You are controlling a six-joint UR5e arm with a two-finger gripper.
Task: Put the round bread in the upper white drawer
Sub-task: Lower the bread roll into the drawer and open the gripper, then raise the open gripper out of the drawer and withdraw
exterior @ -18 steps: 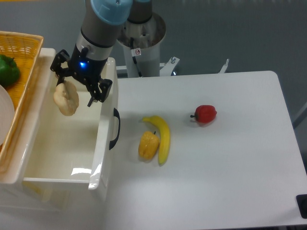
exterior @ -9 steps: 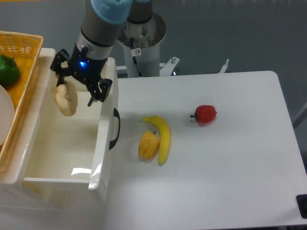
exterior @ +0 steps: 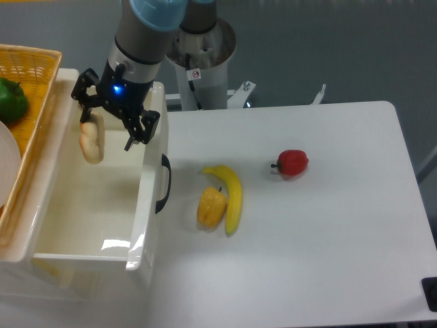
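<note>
Camera view: round bread (exterior: 91, 139) seen edge-on, narrow, long axis running 12 to 6 o'clock, pale beige. Sits over back part of upper white drawer (exterior: 89, 205), above its interior, just under left finger.

Gripper (exterior: 111, 124) fingers spread wide apart, bread hanging by left fingertip (exterior: 85, 109) at 9 o'clock side; contact unclear. Right fingertip near drawer's front wall.

On table (exterior: 328, 225) at 3 o'clock of drawer handle: banana (exterior: 231, 195), yellow pepper (exterior: 211, 207) touching it, red pepper (exterior: 293, 162) well apart.
</note>
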